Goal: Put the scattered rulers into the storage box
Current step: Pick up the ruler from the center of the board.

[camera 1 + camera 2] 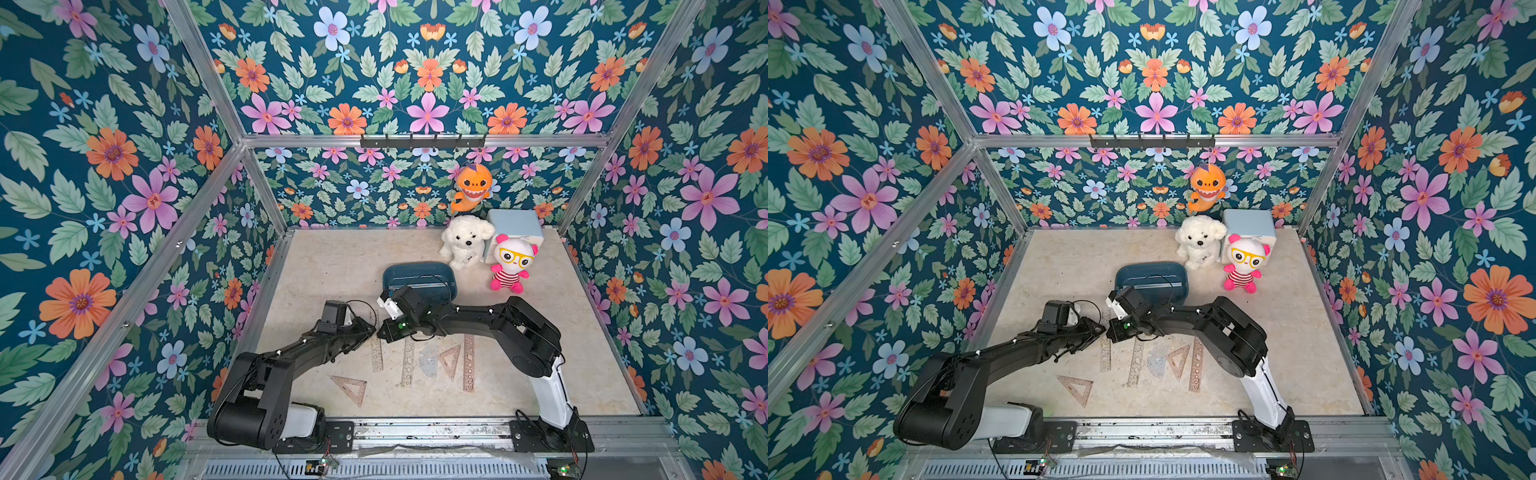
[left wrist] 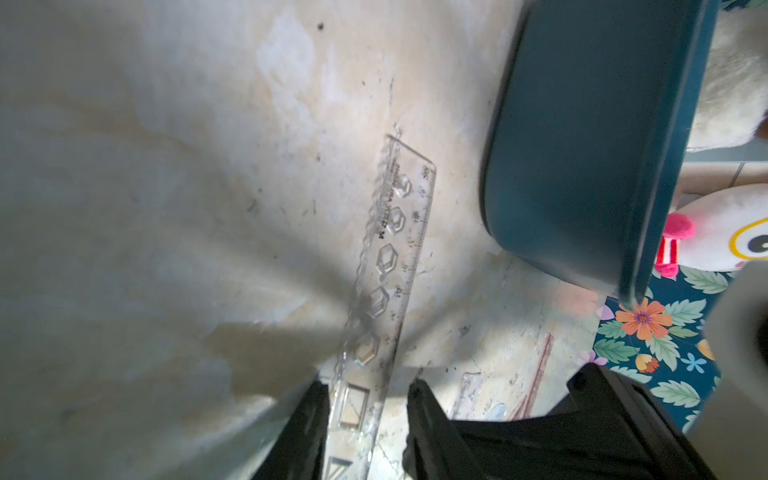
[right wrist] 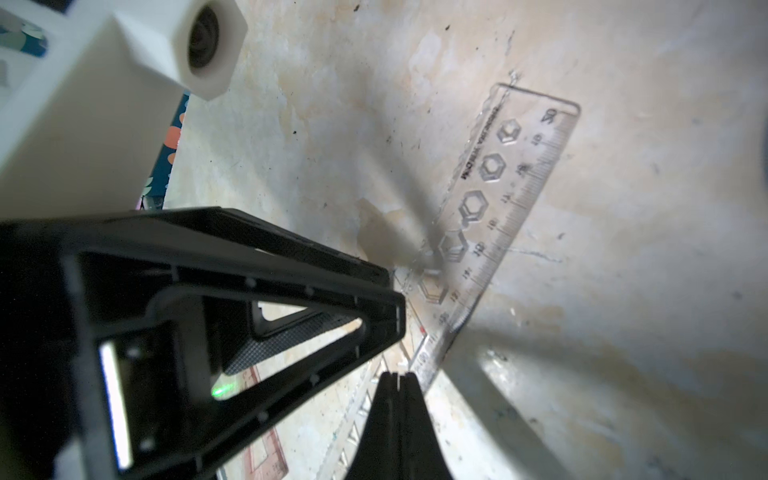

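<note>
Barely begun: six rulers [image 1: 468,365] flat on desk [image 1: 332,257], lower centre; box [image 1: 415,266] contents unclear. Left jaws part-open astride one ruler [image 2: 390,257], ungripped; right jaws shut beside it.

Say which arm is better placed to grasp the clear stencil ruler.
Left. The left hand is open with a finger on each side of the ruler, so closing should grip it. The right hand is shut, with its tip just at the ruler's edge, and would need to open first.
</note>
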Controlling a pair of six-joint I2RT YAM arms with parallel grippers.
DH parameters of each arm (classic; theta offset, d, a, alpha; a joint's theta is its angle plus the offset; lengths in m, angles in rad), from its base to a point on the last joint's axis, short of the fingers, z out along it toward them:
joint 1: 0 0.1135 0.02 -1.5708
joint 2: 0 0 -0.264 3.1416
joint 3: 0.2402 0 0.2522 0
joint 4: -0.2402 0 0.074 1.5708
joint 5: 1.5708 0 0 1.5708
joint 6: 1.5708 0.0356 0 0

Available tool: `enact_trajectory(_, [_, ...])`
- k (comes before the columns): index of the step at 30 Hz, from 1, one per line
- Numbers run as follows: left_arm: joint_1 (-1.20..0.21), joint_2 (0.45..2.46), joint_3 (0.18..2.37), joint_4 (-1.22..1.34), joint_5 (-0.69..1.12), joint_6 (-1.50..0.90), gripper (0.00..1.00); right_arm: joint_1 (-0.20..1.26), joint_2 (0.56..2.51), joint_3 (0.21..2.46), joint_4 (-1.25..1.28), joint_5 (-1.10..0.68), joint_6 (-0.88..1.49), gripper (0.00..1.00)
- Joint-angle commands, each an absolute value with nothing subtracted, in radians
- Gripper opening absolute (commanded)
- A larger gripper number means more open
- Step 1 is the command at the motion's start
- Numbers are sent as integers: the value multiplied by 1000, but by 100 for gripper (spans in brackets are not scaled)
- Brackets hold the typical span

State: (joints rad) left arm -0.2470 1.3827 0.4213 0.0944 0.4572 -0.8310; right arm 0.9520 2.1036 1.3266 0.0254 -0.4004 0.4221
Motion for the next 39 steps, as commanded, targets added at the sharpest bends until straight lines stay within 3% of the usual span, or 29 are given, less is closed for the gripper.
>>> enact_trajectory(1, [-242, 1402, 406, -184, 324, -819, 39, 953, 2117, 1332, 27, -412, 429, 3])
enact_trajectory(24, [-237, 1440, 383, -145, 348, -815, 40, 953, 2179, 1312, 30, -411, 427, 2])
enact_trajectory(31, [-239, 1441, 359, -121, 362, -818, 23, 953, 2193, 1315, 28, -408, 427, 2])
enact_trajectory(37, [-238, 1441, 386, -147, 364, -797, 0, 941, 2128, 1304, 11, -412, 421, 1])
enact_trajectory(39, [-238, 1425, 431, -194, 358, -763, 0, 927, 2059, 1296, 1, -425, 416, 4])
